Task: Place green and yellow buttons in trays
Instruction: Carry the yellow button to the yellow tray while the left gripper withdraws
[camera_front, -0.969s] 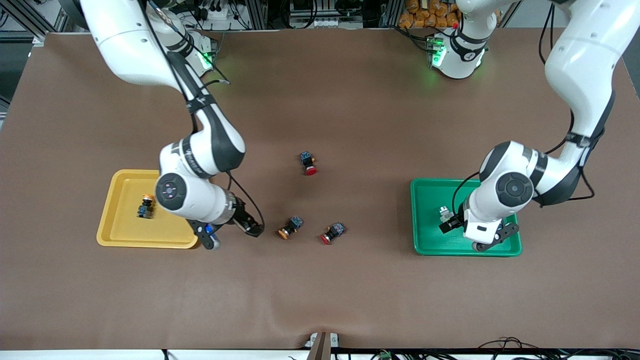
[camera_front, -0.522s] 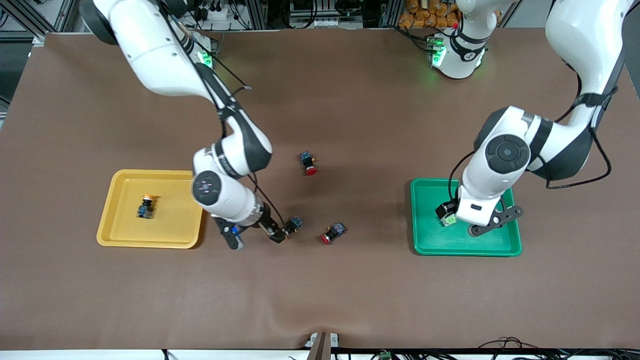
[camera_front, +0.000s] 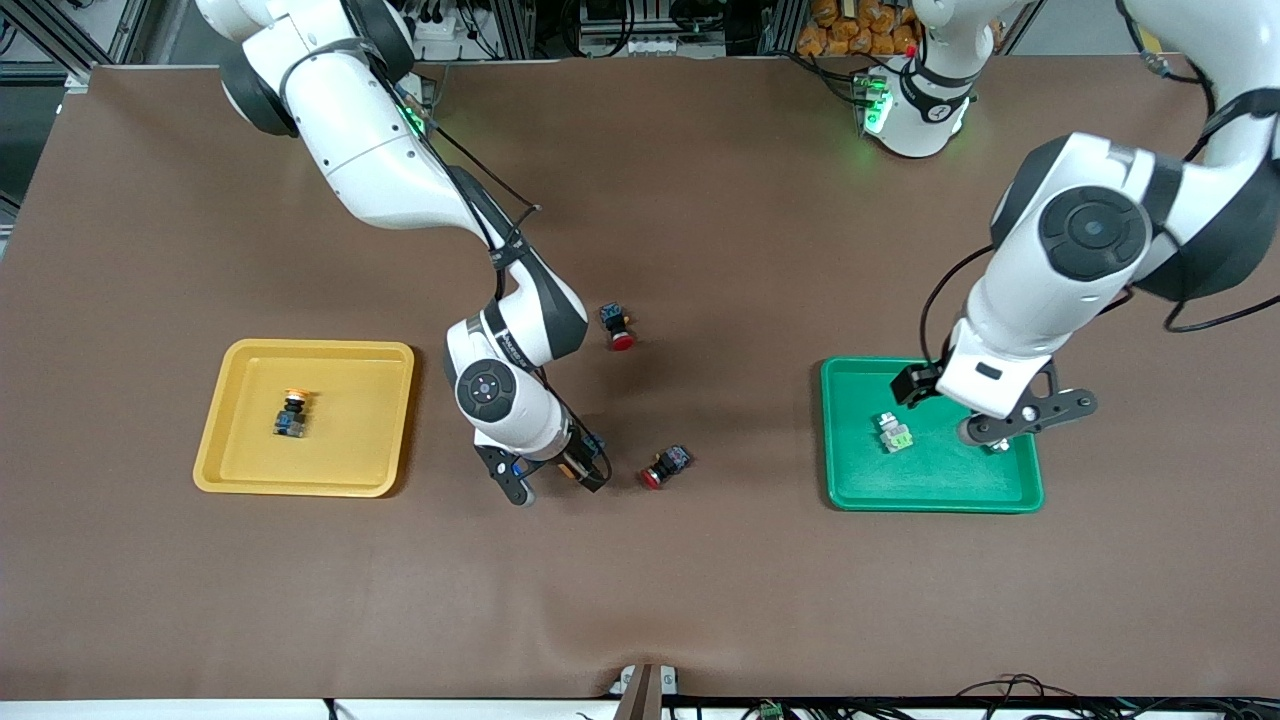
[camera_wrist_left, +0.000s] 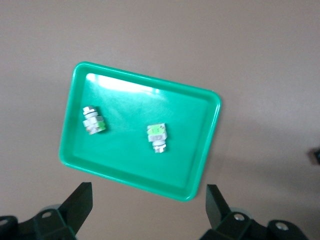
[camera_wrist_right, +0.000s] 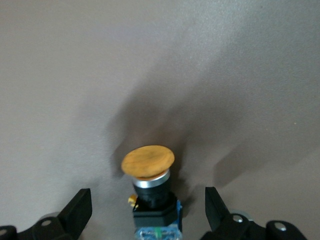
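My right gripper (camera_front: 583, 470) is open and low over a yellow-capped button lying on the table. In the right wrist view the button (camera_wrist_right: 150, 175) lies between the open fingers (camera_wrist_right: 75, 210), untouched. Another yellow-capped button (camera_front: 291, 413) lies in the yellow tray (camera_front: 305, 350). My left gripper (camera_front: 913, 384) is open and empty, up in the air over the green tray (camera_front: 935, 500). Two green buttons lie in that tray: one (camera_front: 893, 432) in plain sight, the other (camera_front: 1000, 447) partly hidden by the wrist. Both show in the left wrist view (camera_wrist_left: 94, 121) (camera_wrist_left: 157, 136).
Two red-capped switches lie on the brown mat mid-table: one (camera_front: 665, 467) close beside my right gripper, one (camera_front: 618, 326) farther from the front camera. The right arm's elbow hangs over the mat between the yellow tray and the switches.
My right gripper moved from beside the yellow tray to the yellow-capped button. My left gripper let go of a green button in the green tray and rose.
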